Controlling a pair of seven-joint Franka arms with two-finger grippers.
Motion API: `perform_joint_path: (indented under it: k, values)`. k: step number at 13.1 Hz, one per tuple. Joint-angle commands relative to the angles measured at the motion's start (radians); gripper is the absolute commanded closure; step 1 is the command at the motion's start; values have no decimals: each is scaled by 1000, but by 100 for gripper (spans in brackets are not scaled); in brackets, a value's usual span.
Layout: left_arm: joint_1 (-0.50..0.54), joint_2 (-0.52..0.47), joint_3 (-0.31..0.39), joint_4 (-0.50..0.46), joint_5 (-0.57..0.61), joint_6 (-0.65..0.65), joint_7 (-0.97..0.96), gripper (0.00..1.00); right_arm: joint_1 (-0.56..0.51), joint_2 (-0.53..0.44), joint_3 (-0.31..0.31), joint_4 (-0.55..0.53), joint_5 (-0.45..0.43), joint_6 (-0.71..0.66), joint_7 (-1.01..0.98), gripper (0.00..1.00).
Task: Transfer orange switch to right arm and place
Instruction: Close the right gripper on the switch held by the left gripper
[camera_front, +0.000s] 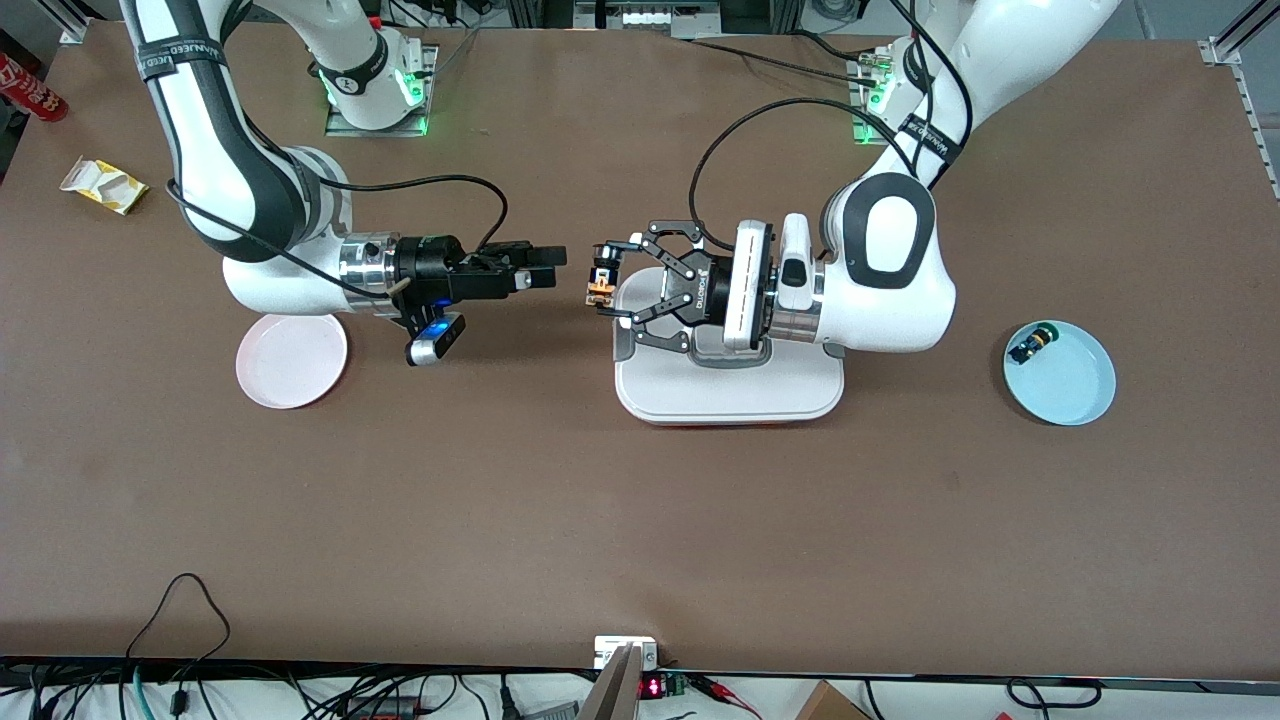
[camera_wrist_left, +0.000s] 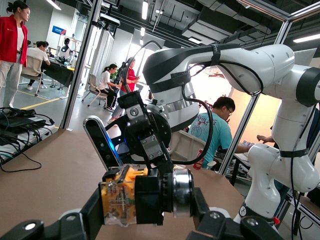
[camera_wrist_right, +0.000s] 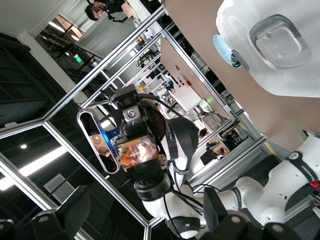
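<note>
The left gripper (camera_front: 607, 283) is clamped on the orange switch (camera_front: 600, 285), holding it in the air over the brown table (camera_front: 640, 520) just off the edge of the white tray (camera_front: 728, 390), on the side toward the right arm's end. In the left wrist view the switch (camera_wrist_left: 127, 194) sits between the fingers (camera_wrist_left: 75, 225), its tan and orange body to one side and its black and silver parts to the other.

The right gripper (camera_front: 556, 268) hangs level with the switch, pointing straight at it with a small gap between them, and its fingers stand apart. From the switch, this gripper sits at about nine o'clock in the front view. In the right wrist view its own fingers (camera_wrist_right: 70, 212) frame the switch (camera_wrist_right: 136, 152) without touching it.

A pink plate (camera_front: 291, 360) lies on the table under the right arm, at about eight o'clock from the right gripper. A blue plate (camera_front: 1060, 372) lies toward the left arm's end, at about four o'clock from the left gripper, with a small black and green switch (camera_front: 1032, 345) on it near the rim. A yellow packet (camera_front: 103, 185) lies toward the right arm's end of the table.
</note>
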Motion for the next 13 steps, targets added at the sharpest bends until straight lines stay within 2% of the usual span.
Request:
perform_joint_path:
  k: [1,5,9,13]
  values:
    - [-1,-6,1,-10,-35,4,46,65,23,24,7,28,30,22,-4,0]
    - [0,-6,1,-10,-35,4,48,65,52,36,9,45,32,65,-4,0]
    - [-1,-6,1,-10,-35,4,48,65,92,45,9,74,101,128,-3,0]
    - [-3,-6,1,-10,-35,4,48,65,108,47,9,76,101,154,-6,0]
